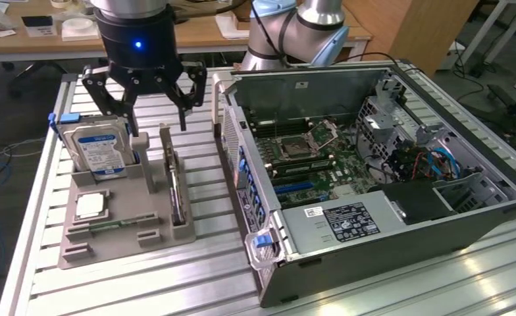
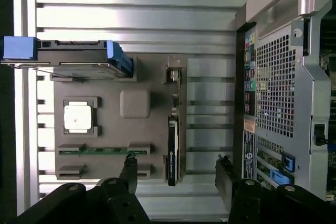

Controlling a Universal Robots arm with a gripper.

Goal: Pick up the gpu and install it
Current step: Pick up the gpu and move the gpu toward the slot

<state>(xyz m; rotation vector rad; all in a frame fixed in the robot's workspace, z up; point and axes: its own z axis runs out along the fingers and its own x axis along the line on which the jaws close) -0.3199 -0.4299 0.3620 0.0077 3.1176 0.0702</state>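
Gripper (image 1: 157, 125) (jaws apart) above one gpu (image 1: 176, 187)

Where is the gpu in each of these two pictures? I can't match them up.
Exterior view: the gpu stands on edge in the gray tray, on the side nearest the computer case.
Wrist view: the gpu is a thin dark strip seen edge-on, at the tray's side facing the case.
Shared landmark: the hard drive, with its blue rails, on the same tray.
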